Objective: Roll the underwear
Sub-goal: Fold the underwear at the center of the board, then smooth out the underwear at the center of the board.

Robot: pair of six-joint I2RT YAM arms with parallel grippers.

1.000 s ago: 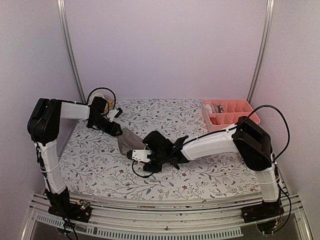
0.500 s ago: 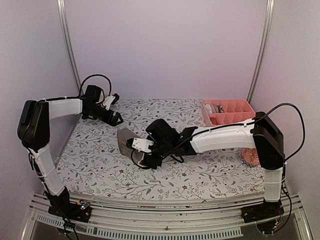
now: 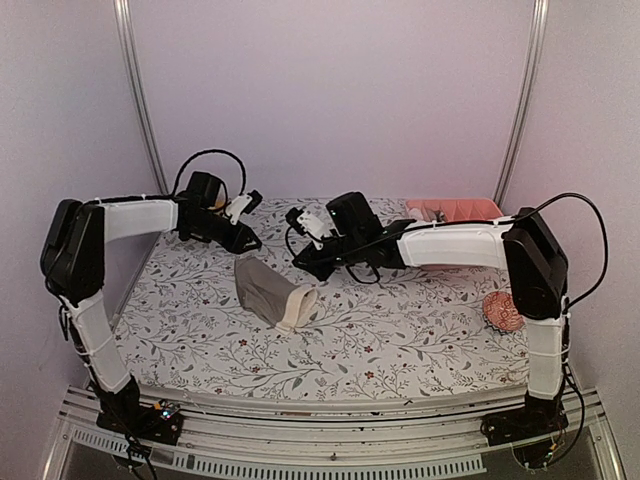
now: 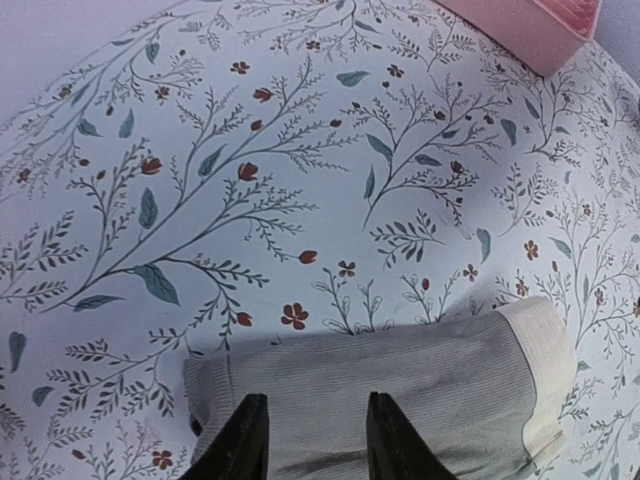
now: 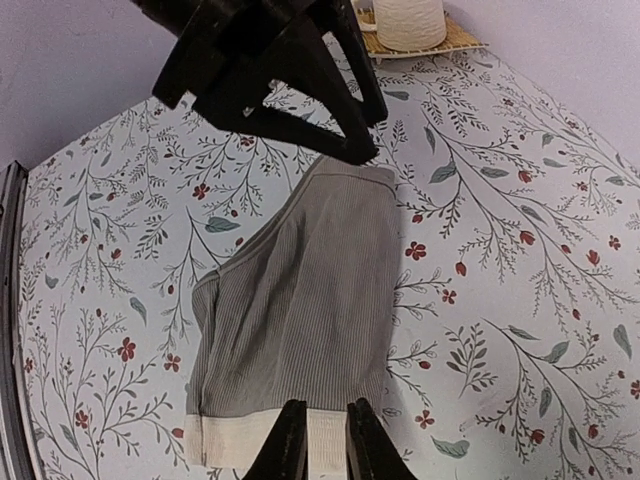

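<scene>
arms [image 3: 450, 245]: white shells, black joints | cables [image 3: 203, 154]: black loops | fingers [image 4: 245, 440]: black, tapered

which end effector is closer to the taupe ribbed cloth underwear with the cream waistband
Left, it seems: left end effector hangs by the taupe underwear's plain end, right end effector above the waistband end.

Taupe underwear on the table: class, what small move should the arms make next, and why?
Probably lower the right pincer onto the cream waistband and pinch its edge to begin rolling. The underwear lies flat and unrolled on the table, neither pincer grips it, the right pincer hangs over the waistband end, and the left pincer hangs by the opposite hem.
</scene>
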